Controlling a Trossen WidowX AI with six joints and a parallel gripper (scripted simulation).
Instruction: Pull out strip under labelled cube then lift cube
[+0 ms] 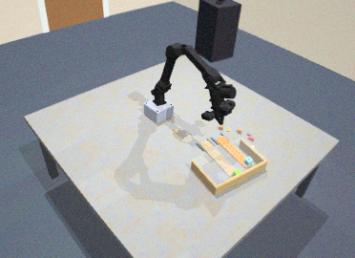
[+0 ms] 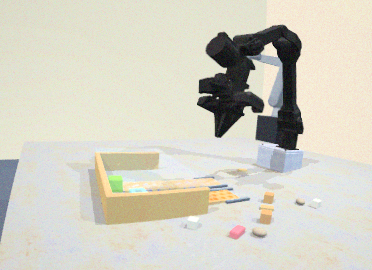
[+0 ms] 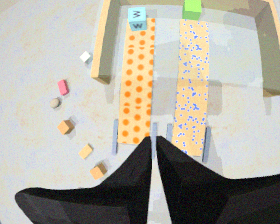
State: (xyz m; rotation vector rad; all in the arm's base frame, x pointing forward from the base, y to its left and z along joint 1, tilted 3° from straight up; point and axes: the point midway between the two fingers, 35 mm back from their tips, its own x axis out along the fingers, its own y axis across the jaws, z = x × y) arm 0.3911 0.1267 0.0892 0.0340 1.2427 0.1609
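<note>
The light-blue cube marked W (image 1: 248, 161) (image 2: 138, 190) (image 3: 137, 19) rests on the far end of the orange-dotted strip (image 1: 231, 150) (image 2: 225, 196) (image 3: 140, 90), inside the tray. The blue-speckled strip (image 1: 217, 157) (image 3: 192, 100) lies beside it, with a plain green cube (image 1: 237, 172) (image 2: 116, 183) (image 3: 192, 10) at its far end. Both strips' near ends stick out of the tray's open side. My gripper (image 1: 221, 121) (image 2: 218, 136) (image 3: 153, 141) is shut and empty, pointing down, well above the table. In the wrist view its tips appear between the near ends of the strips.
The wooden tray (image 1: 239, 182) (image 2: 157, 207) (image 3: 101, 45) has walls on three sides. Thin grey-blue rails (image 3: 115, 136) (image 3: 206, 144) flank the strips' near ends. Orange cubes (image 3: 65, 127) (image 3: 98, 171), a pink block (image 2: 237, 232) (image 3: 63, 87), a white cube (image 2: 193, 222) (image 3: 85, 57) and pebbles (image 2: 259, 232) lie beside the tray.
</note>
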